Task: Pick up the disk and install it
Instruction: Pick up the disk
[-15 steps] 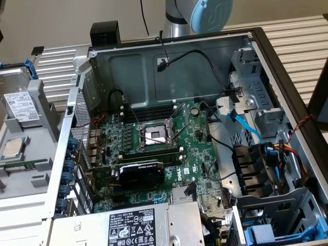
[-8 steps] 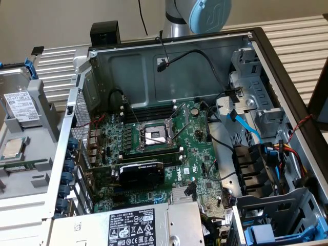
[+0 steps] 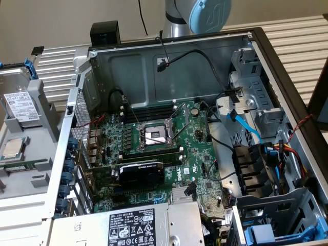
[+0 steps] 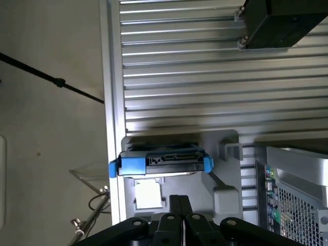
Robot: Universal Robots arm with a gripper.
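The disk (image 3: pixel 19 105), a silver-grey drive with a white label in a blue carrier frame, rests tilted in a grey holder (image 3: pixel 41 110) at the exterior view's left, outside the computer case. The wrist view looks down on the disk (image 4: pixel 161 164) edge-on, its connector side between two blue frame ends. My gripper (image 4: pixel 179 199) hangs above and a little short of it, fingers shut together with nothing between them. The arm's blue-capped joint (image 3: pixel 207 14) rises behind the case's back wall.
The open computer case (image 3: pixel 266 56) holds a motherboard (image 3: pixel 154 138), a bare processor socket, blue cables and drive bays (image 3: pixel 266 230) at the exterior view's right. A grey box with a warning label (image 3: pixel 133 228) sits in front. A small processor chip (image 3: pixel 13 148) lies below the disk.
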